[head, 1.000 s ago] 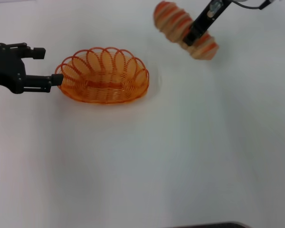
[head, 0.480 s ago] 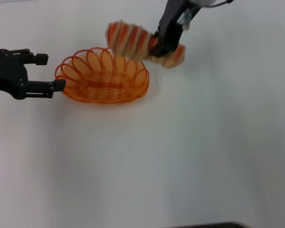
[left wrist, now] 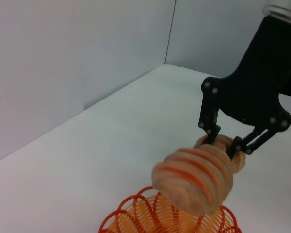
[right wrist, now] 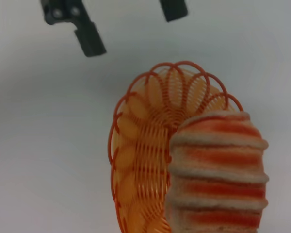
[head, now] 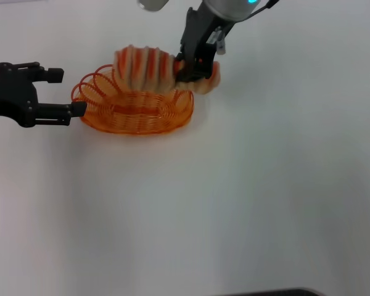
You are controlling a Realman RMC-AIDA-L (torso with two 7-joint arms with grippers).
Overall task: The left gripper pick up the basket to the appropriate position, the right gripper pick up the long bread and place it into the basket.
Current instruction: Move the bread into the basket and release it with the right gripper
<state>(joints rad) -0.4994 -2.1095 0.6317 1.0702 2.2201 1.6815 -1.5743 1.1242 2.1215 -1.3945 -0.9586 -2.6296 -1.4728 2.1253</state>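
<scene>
the right gripper [head: 194, 69] has its fingers clamped across the long bread [head: 154, 69] near the loaf's right end, holding it in the air over the far rim of the basket [head: 135, 105], the free end reaching out above the bowl. the basket sits on the white table [head: 234, 197]. the left gripper [head: 71, 92] waits at the basket's left end, fingers spread apart and holding nothing, the nearer fingertip right at the rim.
</scene>
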